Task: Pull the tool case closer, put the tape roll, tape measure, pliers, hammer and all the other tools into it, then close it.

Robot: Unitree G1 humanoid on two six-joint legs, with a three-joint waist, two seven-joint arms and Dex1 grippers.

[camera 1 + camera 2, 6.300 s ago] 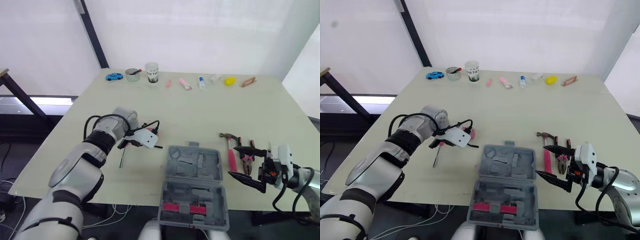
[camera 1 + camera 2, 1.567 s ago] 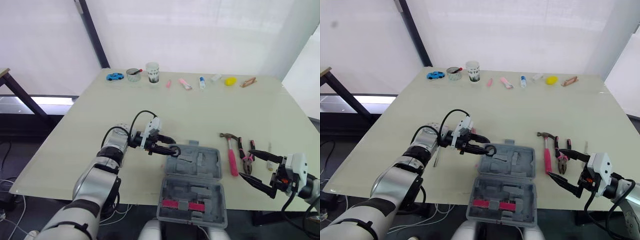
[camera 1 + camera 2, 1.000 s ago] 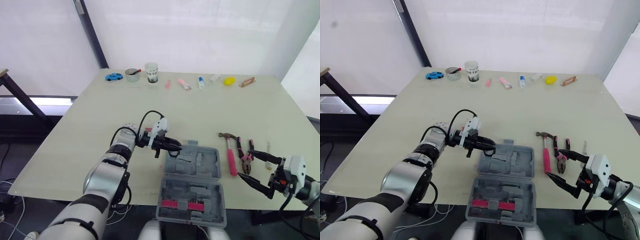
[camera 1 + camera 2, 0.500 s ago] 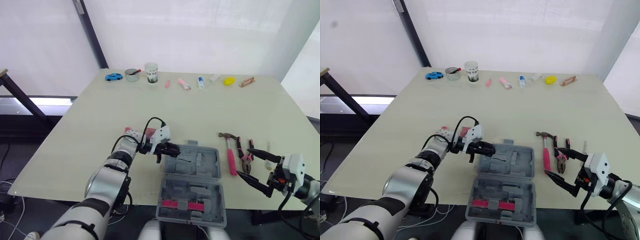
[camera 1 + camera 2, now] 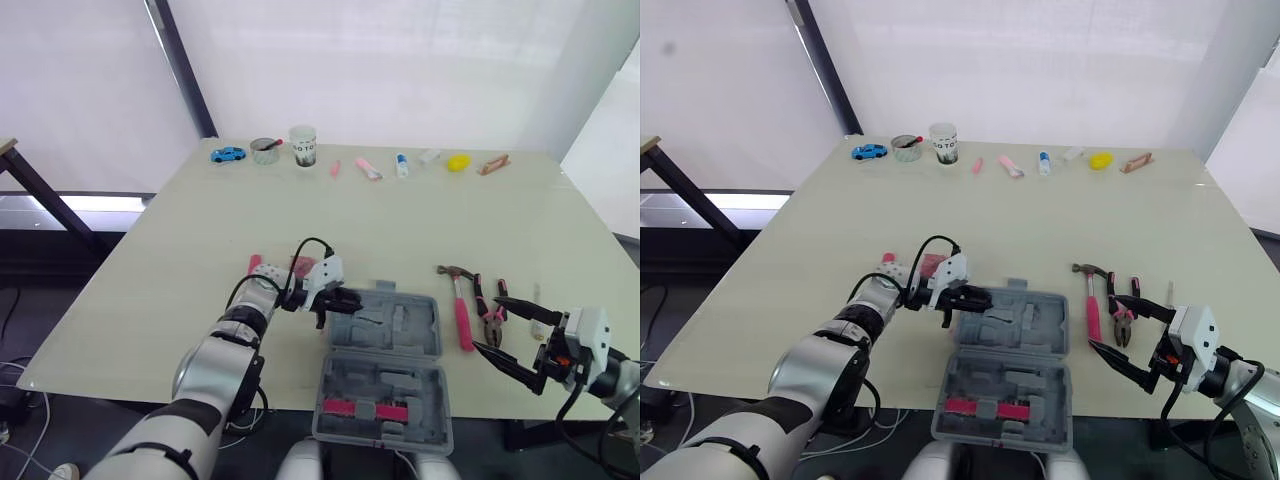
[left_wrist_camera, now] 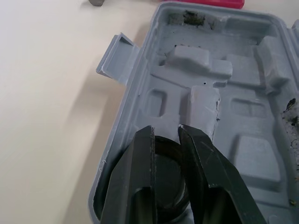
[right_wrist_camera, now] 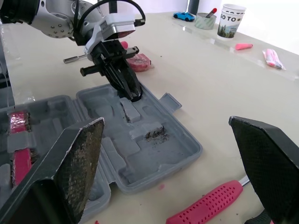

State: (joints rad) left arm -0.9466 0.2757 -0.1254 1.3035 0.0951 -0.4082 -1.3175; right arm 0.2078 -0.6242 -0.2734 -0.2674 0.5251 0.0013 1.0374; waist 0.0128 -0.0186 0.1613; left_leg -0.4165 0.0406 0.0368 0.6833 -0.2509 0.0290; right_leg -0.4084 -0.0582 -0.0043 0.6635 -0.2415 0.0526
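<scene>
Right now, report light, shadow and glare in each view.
Left eye view: backdrop behind the table blown out white. Left wrist view: tool case casts a soft shadow on the table. Right wrist view: glare on the table beside the cup.

tool case at tabletop front centre, tape roll in its far-left corner; hammer, pliers to its right.

Grey tool case, black tape roll under the black left tool, cream surface. Beside the right tool: pink-gripped hammer (pliers are pink and black too).
</scene>
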